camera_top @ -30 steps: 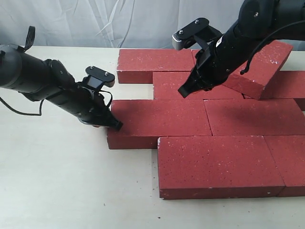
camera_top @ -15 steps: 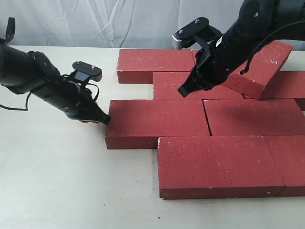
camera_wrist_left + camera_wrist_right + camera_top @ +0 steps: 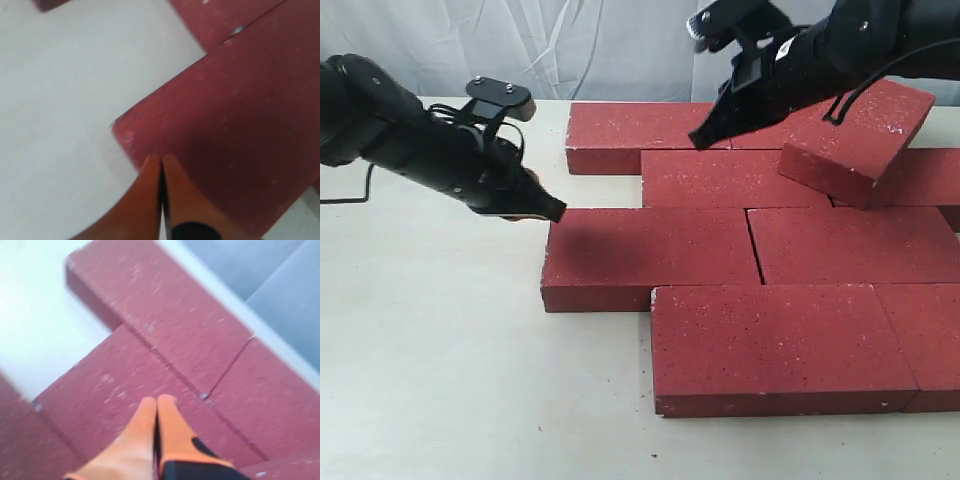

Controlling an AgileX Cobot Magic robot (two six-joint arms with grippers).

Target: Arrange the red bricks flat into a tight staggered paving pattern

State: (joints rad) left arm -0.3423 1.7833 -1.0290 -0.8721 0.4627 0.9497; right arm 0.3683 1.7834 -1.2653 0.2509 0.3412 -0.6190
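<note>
Left fingers (image 3: 552, 209) and right fingers (image 3: 703, 135) higher above red bricks (image 3: 650, 255)

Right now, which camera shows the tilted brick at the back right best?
The exterior view: the tilted brick shows almost whole, resting at a slant on the flat bricks. The left wrist view misses it; the right wrist view shows only flat bricks clearly.
</note>
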